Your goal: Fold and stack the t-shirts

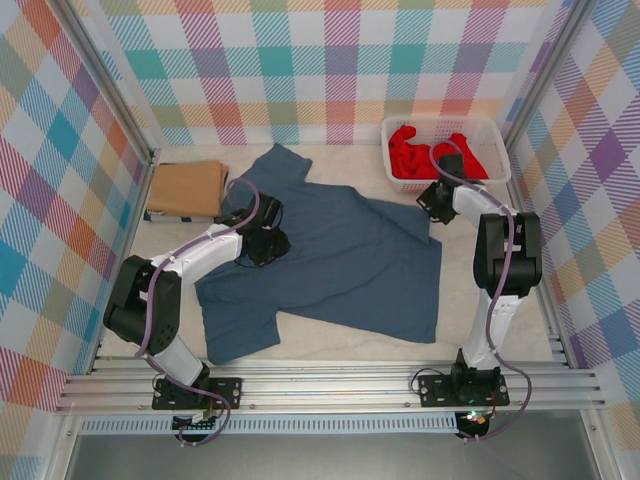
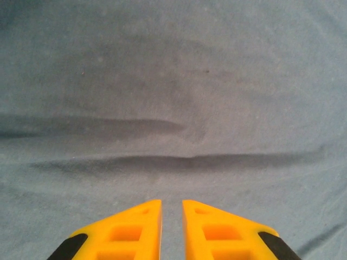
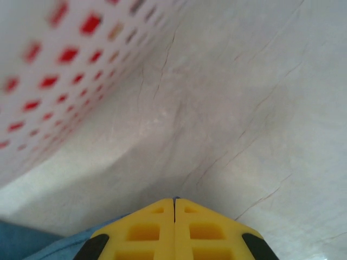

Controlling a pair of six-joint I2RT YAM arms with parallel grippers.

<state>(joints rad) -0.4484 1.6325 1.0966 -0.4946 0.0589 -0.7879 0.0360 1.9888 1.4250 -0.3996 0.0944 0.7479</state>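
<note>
At your far left the tan-brown t-shirt (image 1: pixel 185 188) lies folded. Your left gripper (image 1: pixel 268 245) sits low over the slate blue t-shirt (image 1: pixel 340 270), which is spread flat mid-table; its fingers are a slit apart, gripping nothing. Your right gripper (image 1: pixel 437 200) is clenched at that shirt's far right corner, beside the white basket (image 1: pixel 440 122) holding the red t-shirt (image 1: pixel 420 150).

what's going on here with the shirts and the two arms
Two robot arms are working on a blue shirt spread flat on the table. The left gripper sits low over its middle, fingers slightly apart, holding nothing. The right gripper is shut at the shirt's right edge beside the basket; whether it pinches cloth is unclear. A tan shirt lies folded at the back left, and a red shirt is in the basket.
</note>
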